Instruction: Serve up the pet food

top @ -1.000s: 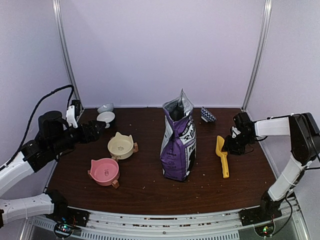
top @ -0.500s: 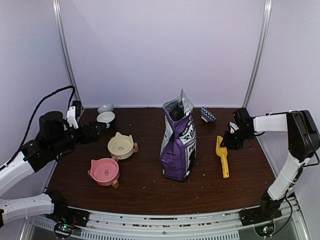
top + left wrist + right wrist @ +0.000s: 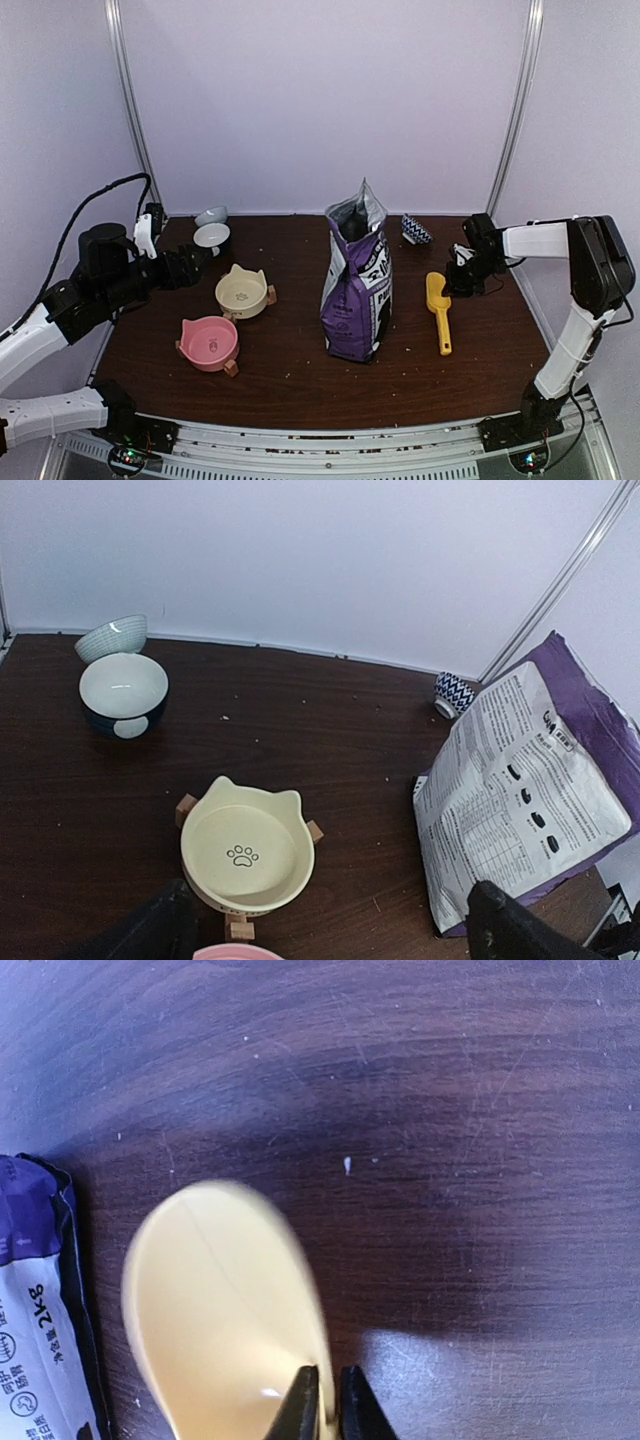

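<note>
No kibble shows in any view. The purple-and-white bag (image 3: 355, 290) stands open-topped mid-table; it also shows in the left wrist view (image 3: 525, 810) and at the left edge of the right wrist view (image 3: 30, 1310). A yellow scoop (image 3: 438, 300) lies right of the bag. My right gripper (image 3: 458, 280) is shut on the rim of the scoop's bowl (image 3: 220, 1310), fingertips (image 3: 300, 1405) pinching it. My left gripper (image 3: 200, 262) is open and empty, hovering by the yellow cat-shaped bowl (image 3: 241, 290), which also shows in the left wrist view (image 3: 247, 850). A pink cat-shaped bowl (image 3: 208, 342) sits in front of it.
A dark bowl with a white inside (image 3: 212, 236) and a pale green bowl (image 3: 210, 214) stand at the back left. A blue zigzag cup (image 3: 416, 230) lies at the back right. Frame posts rise at both back corners.
My right gripper has moved back and slightly left, drawing the scoop's bowl end with it. The left arm has barely moved.
</note>
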`<state>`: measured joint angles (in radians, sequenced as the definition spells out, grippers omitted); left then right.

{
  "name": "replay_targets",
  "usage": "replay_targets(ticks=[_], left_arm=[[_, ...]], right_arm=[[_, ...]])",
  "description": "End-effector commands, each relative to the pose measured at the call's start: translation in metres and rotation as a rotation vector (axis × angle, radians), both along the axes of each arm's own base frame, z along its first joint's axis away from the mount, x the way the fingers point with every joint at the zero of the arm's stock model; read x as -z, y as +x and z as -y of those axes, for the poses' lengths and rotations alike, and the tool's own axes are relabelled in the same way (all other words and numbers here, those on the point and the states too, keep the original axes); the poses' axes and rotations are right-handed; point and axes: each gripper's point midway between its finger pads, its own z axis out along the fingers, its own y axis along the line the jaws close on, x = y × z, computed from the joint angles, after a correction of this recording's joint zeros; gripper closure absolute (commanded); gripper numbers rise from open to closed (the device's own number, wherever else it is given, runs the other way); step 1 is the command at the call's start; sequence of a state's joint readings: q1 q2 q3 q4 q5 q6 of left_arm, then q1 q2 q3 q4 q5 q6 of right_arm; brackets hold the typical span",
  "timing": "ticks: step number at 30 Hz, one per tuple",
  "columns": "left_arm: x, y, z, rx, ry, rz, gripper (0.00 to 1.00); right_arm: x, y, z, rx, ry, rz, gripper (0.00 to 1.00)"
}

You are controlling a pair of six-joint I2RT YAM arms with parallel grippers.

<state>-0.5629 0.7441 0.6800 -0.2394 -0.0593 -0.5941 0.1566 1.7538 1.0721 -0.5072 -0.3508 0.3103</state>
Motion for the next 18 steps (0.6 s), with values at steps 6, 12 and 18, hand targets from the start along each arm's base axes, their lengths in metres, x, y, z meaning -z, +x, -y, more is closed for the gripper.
replay_targets(ticks=[6,12,18], left_arm=[[-0.038,-0.005,0.006,0.048,-0.031,0.087,0.06],[-0.082,-0.013,0.036,0.109,-0.075,0.147,0.06],[-0.141,-0.034,0.11,0.267,-0.129,0.19,0.07]], right_arm=[[-0.034,-0.007,-0.004,0.011,0.062,0.05,1.0],[-0.132,-0.026,0.0,0.122,0.149,0.278,1.0],[-0.267,-0.064,-0.004,0.243,0.263,0.616,1.0]])
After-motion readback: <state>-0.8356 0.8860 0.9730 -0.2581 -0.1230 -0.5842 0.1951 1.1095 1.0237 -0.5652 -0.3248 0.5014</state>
